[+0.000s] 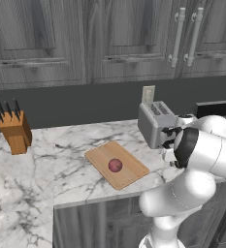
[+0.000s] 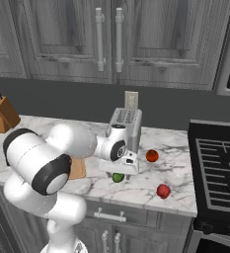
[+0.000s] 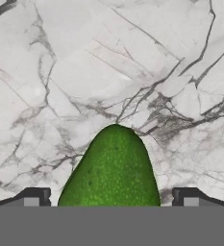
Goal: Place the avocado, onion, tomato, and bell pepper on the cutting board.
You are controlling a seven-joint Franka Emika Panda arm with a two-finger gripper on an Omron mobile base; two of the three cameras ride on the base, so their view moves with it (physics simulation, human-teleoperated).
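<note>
The pinkish-purple onion (image 1: 115, 165) lies on the tan cutting board (image 1: 131, 170), left of the toaster. The dark-green avocado (image 2: 118, 177) rests on the marble counter in front of the toaster. My gripper (image 2: 119, 171) hangs right over it, open. In the hand view the avocado (image 3: 112, 168) sits between my two spread fingertips (image 3: 34, 196), and nothing is gripped. Two red round items lie to the right, one (image 2: 152, 155) beside the toaster and one (image 2: 163, 190) near the counter's front edge. They are the tomato and the bell pepper, but I cannot tell which is which.
A silver toaster (image 1: 155, 124) stands just behind the gripper. A wooden knife block (image 1: 15, 131) is at the far left by the wall. The stove (image 2: 220, 163) borders the counter on the right. My own arm blocks much of the board in the right base view.
</note>
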